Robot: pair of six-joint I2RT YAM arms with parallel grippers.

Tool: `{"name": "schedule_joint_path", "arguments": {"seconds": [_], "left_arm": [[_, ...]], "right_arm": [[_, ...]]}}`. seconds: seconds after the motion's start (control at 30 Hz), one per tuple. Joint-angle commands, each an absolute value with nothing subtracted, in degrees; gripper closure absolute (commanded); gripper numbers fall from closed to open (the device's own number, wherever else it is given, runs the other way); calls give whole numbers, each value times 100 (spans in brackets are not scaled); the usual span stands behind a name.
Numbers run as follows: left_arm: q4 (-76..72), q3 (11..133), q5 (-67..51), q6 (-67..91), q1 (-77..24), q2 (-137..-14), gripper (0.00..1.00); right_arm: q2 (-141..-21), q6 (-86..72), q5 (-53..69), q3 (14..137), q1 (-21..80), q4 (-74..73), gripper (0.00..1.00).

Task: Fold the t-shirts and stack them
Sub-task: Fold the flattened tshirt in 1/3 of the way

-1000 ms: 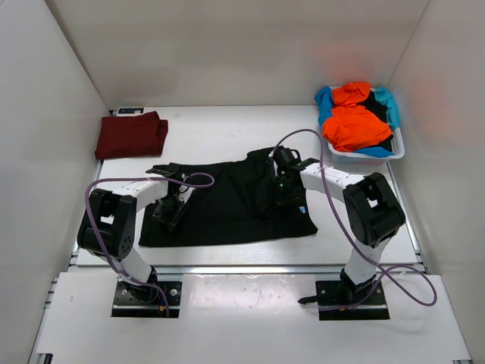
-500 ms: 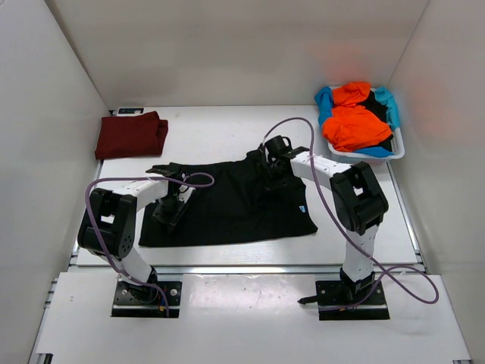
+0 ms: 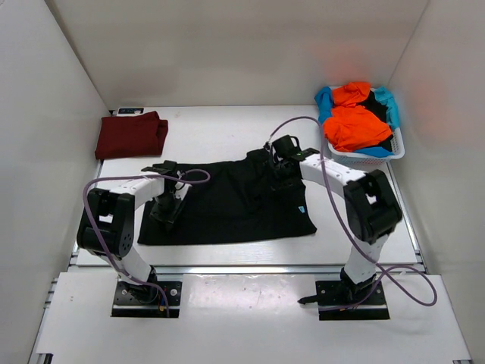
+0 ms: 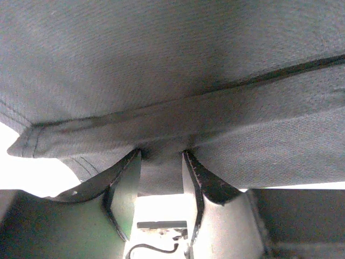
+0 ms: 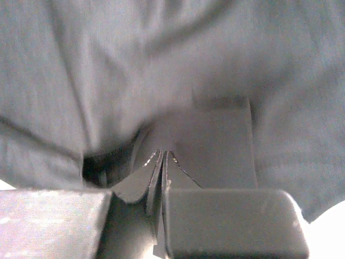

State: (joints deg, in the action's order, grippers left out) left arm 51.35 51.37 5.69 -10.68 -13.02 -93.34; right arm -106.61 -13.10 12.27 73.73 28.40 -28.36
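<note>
Two shirts lie on the counter (image 3: pixel 220 133), and more are in one basket. At the far left a dark red shirt (image 3: pixel 130 134) sits folded, alone. A black shirt (image 3: pixel 227 206) is spread flat across the middle, with both arms reaching over it.

The left hand (image 3: pixel 168 208) is down on the shirt's left part. The overhead view hides its fingers. The left wrist view shows them (image 4: pixel 123 189) a little apart, with a thick hemmed fold of the black cloth just beyond the tips and nothing pinched between them.

The right hand (image 3: pixel 280 178) is over the shirt's upper right part. In its wrist view the fingers (image 5: pixel 153 172) are pressed together, tips against rumpled black cloth. It cannot be told whether any layer is caught between them.

At the far right corner a white basket (image 3: pixel 364 156) holds two orange lumps (image 3: pixel 355 125), light blue cloth (image 3: pixel 324 102) showing at both sides, and some black. How many shirts that makes cannot be told. One purple cable (image 3: pixel 136 180) loops along each arm.
</note>
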Motion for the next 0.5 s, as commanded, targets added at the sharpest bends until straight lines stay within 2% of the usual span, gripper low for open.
{"name": "schedule_joint_path", "arguments": {"seconds": [0.0, 0.23, 0.47], "left_arm": [[4913, 5448, 300, -993, -1081, -9246, 52], [4852, 5546, 413, -896, -1178, -9123, 52], [4878, 5423, 580, -800, -940, -9132, 51]], "right_arm": [[-9705, -1029, 1177, 6997, 2918, -2856, 100], [-9448, -1239, 1599, 5994, 3286, -2619, 100], [-10431, -1406, 2206, 6880, 3550, -2286, 100]]}}
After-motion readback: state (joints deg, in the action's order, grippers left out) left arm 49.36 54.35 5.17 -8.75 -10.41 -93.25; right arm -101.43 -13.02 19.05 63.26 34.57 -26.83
